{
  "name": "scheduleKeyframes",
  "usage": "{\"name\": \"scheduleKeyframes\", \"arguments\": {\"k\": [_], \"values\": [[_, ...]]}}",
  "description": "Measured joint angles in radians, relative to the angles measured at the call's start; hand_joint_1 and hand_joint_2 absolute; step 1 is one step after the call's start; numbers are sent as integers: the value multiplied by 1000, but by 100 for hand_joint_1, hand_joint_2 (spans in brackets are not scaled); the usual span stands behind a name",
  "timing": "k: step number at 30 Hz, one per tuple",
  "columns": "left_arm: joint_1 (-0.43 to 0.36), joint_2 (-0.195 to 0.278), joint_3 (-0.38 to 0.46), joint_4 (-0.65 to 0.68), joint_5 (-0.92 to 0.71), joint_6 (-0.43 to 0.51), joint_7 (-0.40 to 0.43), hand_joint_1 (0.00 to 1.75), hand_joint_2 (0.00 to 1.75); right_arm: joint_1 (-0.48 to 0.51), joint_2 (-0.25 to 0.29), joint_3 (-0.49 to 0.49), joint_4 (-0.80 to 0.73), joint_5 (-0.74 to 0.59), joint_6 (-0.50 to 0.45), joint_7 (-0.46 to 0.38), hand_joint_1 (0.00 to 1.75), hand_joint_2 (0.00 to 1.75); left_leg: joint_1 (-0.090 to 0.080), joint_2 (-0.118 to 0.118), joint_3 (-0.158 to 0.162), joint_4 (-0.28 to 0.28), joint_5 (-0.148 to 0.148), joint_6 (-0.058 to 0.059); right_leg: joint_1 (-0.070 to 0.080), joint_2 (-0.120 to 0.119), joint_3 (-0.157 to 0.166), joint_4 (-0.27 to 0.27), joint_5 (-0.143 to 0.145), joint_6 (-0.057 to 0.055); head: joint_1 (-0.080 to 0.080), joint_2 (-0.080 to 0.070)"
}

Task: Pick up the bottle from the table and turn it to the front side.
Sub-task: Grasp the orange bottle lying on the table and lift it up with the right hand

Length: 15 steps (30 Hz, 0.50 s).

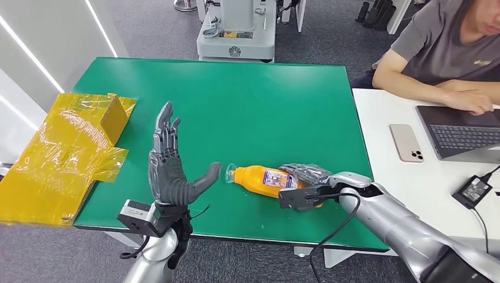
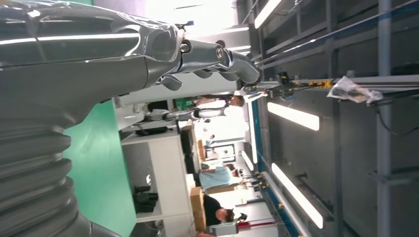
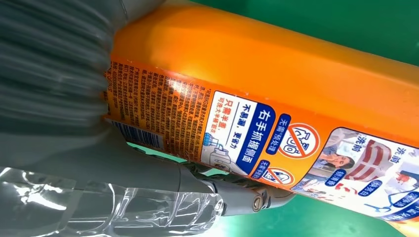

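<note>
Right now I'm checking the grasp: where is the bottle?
In the head view, the bottle lies on the green table near its front edge, right hand around it.

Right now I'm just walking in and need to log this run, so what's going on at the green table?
The robot's right hand grips an orange bottle lying on its side on the green table, cap pointing toward the left hand. That left hand is raised beside it, open and holding nothing. The bottle's printed label faces the right wrist camera. A person sits at the neighbouring white desk.
</note>
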Motion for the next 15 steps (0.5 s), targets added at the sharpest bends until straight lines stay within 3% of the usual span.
{"name": "scheduleKeyframes", "arguments": {"k": [3,5,15], "values": [[0,0,0,0,0,-2,7,0,175,12,-11,-10,-16,15,-10,3,161,175,0,0,1,0,0,0,0,0,1,0,0,0,0,0],[0,0,0,0,0,-2,9,0,175,20,-18,-16,-27,29,-23,5,174,175,0,0,2,0,0,0,0,0,2,0,0,0,0,0],[0,0,0,0,0,-6,7,0,175,67,-26,-70,-66,91,-99,22,175,175,0,0,4,0,0,0,0,0,4,0,0,0,0,0]]}}
